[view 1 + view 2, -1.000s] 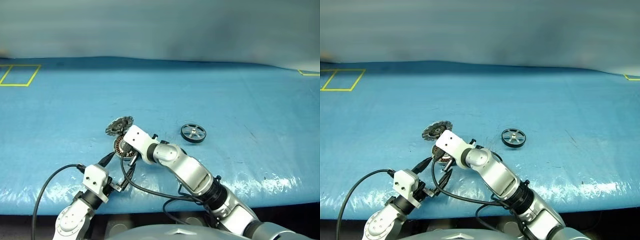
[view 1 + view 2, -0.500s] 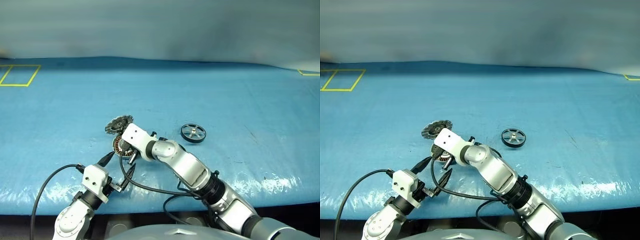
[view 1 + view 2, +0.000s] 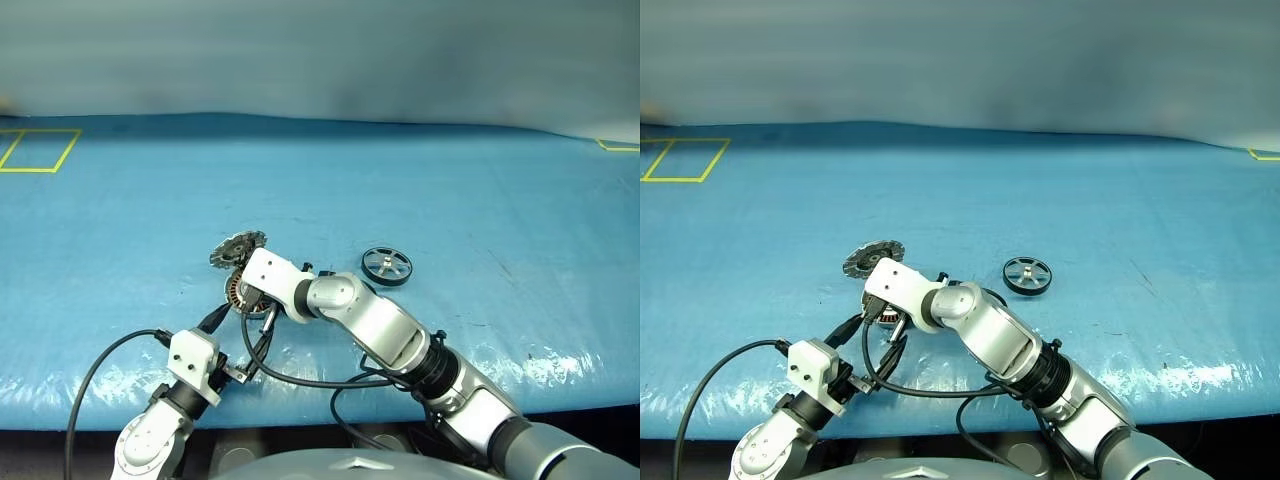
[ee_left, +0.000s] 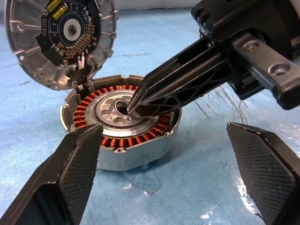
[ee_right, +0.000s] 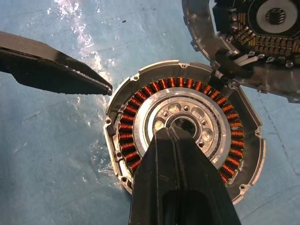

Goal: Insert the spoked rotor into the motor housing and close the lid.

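I'm looking down on a blue table cover (image 3: 420, 180), slightly wrinkled plastic-like sheet with glare patches along the near edge. Yellow tape rectangle (image 3: 38, 150) marked at the far left, another bit of yellow tape (image 3: 618, 146) at the far right edge. Behind the table just a plain grey-blue wall (image 3: 320, 50), no detail I can make out.

Motor housing (image 4: 119, 122) sits flat on the sheet near my side, copper windings up, hub exposed. Lid (image 4: 58, 40) is propped tilted against the housing's far edge, circuit-board face showing toward me, wires running from it to the housing. Spoked rotor (image 3: 386, 265) lies flat on the sheet, well apart to the right of the housing, nobody touching it.

My right gripper (image 4: 133, 104) has its fingers pressed together into one point, angled down, tip at the housing's central hub; it carries nothing. My left gripper (image 4: 168, 173) stands spread wide, level, just beside the housing on the near side, one finger (image 5: 56, 70) ending close to the housing rim but apart from it, empty.

Black cable (image 3: 100, 365) loops off the left wrist over the table's near edge; another black cable (image 3: 300, 378) hangs under the right arm.
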You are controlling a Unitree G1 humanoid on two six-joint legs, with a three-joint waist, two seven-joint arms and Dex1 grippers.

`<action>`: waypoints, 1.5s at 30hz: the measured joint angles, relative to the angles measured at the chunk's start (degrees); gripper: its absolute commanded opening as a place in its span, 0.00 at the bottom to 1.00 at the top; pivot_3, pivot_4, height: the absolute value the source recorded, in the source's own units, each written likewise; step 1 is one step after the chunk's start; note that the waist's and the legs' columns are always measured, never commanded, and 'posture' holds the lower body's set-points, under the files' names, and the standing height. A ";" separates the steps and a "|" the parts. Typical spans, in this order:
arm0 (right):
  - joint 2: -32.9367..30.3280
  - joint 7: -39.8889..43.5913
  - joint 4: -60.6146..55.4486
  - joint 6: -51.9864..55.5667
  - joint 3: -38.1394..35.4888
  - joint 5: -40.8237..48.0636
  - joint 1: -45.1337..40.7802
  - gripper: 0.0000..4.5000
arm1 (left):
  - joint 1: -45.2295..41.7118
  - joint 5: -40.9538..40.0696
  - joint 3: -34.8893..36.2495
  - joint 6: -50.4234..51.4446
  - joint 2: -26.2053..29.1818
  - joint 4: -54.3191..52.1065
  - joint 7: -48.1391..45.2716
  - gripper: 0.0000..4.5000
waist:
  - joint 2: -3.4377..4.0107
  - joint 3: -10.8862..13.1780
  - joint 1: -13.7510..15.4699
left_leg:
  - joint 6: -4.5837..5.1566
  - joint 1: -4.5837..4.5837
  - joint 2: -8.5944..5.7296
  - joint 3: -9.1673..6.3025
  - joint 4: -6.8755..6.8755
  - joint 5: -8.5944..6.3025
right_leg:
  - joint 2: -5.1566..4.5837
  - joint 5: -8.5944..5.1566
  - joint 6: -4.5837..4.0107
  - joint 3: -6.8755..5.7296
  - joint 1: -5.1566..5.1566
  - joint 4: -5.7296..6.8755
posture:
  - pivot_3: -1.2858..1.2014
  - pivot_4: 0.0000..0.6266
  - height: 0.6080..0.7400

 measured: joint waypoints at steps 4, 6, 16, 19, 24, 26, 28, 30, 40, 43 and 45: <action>0.42 -1.51 0.25 -2.32 -0.27 -0.46 0.61 0.00 | -0.02 0.02 0.01 -0.02 0.00 0.01 0.03 1.00 | 0.00 0.00 0.01 | 0.00 -0.01 0.00 0.00 0.00 0.00 | 0.00 0.00 0.00 0.00 -0.01 -0.01 | 0.52 0.24 1.00; 0.87 -2.43 0.92 -3.31 -0.52 -0.81 1.51 0.00 | -0.03 0.02 0.03 -0.02 0.00 0.01 0.04 1.00 | 0.00 0.00 0.01 | 0.00 0.00 0.00 0.00 0.00 0.00 | 0.00 0.00 0.00 0.00 0.00 -0.01 | 0.52 0.24 1.00; 2.67 -4.20 5.02 -7.06 -1.64 -1.51 3.57 0.00 | -0.07 0.07 0.37 -0.01 0.11 0.01 0.12 1.00 | 0.00 0.00 -0.01 | 0.00 -0.02 0.00 0.00 0.00 0.00 | 0.00 0.00 0.00 0.00 0.02 0.00 | 0.52 0.24 1.00; 3.04 -4.54 5.60 -7.49 -2.40 -1.54 3.70 0.00 | -0.06 0.08 0.55 0.00 0.14 0.00 0.13 1.00 | 0.00 0.00 0.00 | 0.00 -0.01 0.00 0.00 0.00 0.00 | 0.00 0.00 0.00 0.00 0.02 0.00 | 0.52 0.24 1.00; 3.34 -4.42 6.07 -7.59 -2.60 -1.57 3.82 0.00 | -0.06 0.08 0.79 0.05 0.24 0.00 0.10 1.00 | 0.00 0.00 0.00 | 0.00 -0.01 0.00 0.00 0.00 0.00 | 0.00 0.00 0.00 0.00 0.03 0.00 | 0.52 0.24 1.00; 3.38 -4.09 6.06 -7.38 -2.49 -1.57 3.81 0.00 | -0.08 0.07 0.88 0.05 0.26 0.00 0.06 1.00 | 0.00 0.00 0.00 | 0.00 0.00 0.00 0.00 0.00 0.00 | 0.00 0.00 0.00 0.00 0.02 0.00 | 0.52 0.24 1.00; 3.39 -3.74 6.04 -7.24 -2.38 -1.64 3.78 0.00 | -0.18 0.07 0.99 0.06 0.34 0.00 0.04 1.00 | 0.00 0.00 0.00 | 0.00 0.01 0.00 0.00 0.00 0.00 | 0.00 0.00 0.00 0.00 0.02 0.00 | 0.52 0.24 1.00; 3.38 -3.54 5.78 -6.95 -2.27 -1.69 3.78 0.00 | -0.31 0.06 1.01 0.06 0.49 0.00 0.00 1.00 | 0.00 0.00 -0.01 | 0.00 0.02 0.00 0.00 0.00 0.00 | 0.00 0.00 0.00 0.00 0.01 0.00 | 0.52 0.24 1.00; 3.47 -2.07 -7.09 -0.76 -16.16 5.10 3.26 0.00 | -1.89 0.05 0.08 0.15 1.04 0.03 -0.90 1.00 | 0.01 0.01 0.37 | 0.00 -0.11 -0.01 -0.02 0.02 0.00 | 0.00 0.01 0.02 -0.01 0.03 -0.02 | 0.52 0.24 1.00; -1.77 -2.57 -10.50 4.08 -21.61 5.50 3.52 0.00 | -2.18 0.06 -0.29 0.23 1.23 0.01 -1.25 1.00 | 0.01 0.01 0.47 | 0.00 -0.11 -0.02 -0.01 0.02 0.00 | -0.01 0.01 0.02 0.00 0.05 -0.03 | 0.52 0.24 1.00; -4.93 -3.17 -11.63 6.34 -23.98 5.44 4.21 0.09 | -2.02 0.06 -0.26 0.28 1.35 0.00 -1.26 1.00 | 0.01 0.01 0.49 | 0.00 -0.13 -0.01 -0.01 -0.02 0.00 | 0.00 0.01 0.01 0.00 0.07 -0.03 | 0.52 0.24 1.00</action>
